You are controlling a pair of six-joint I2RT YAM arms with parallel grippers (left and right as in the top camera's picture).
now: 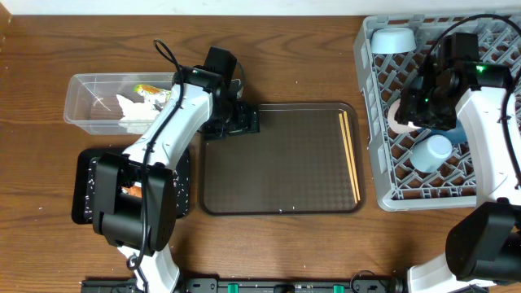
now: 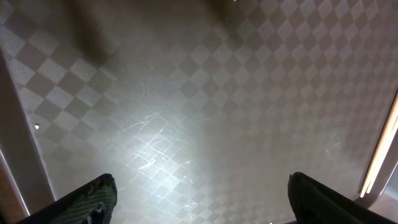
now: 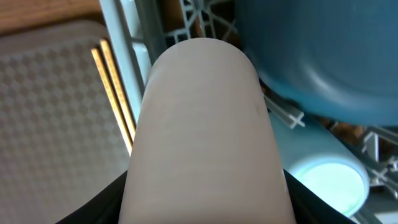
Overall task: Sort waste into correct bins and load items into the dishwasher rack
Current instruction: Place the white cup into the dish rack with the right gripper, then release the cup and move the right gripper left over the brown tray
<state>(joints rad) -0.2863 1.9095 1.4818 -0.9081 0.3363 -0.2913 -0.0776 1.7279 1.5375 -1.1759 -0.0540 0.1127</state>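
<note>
Right gripper (image 3: 200,208) holds the white cup (image 3: 199,118); released crooked, it could knock the pale-blue cup (image 3: 323,180) beneath. Left gripper (image 2: 199,205) wide, empty.

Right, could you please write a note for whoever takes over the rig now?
Left hand: open over the brown tray, left side.
Right hand: shut on the white cup, over the dishwasher rack.
Done: tissue and wrapper in the clear tub; carrot piece in the black tray; light-blue bowl, dark-blue bowl, pale-blue cup in the rack.
To do: set the white cup down; load the chopsticks from the brown tray.
</note>
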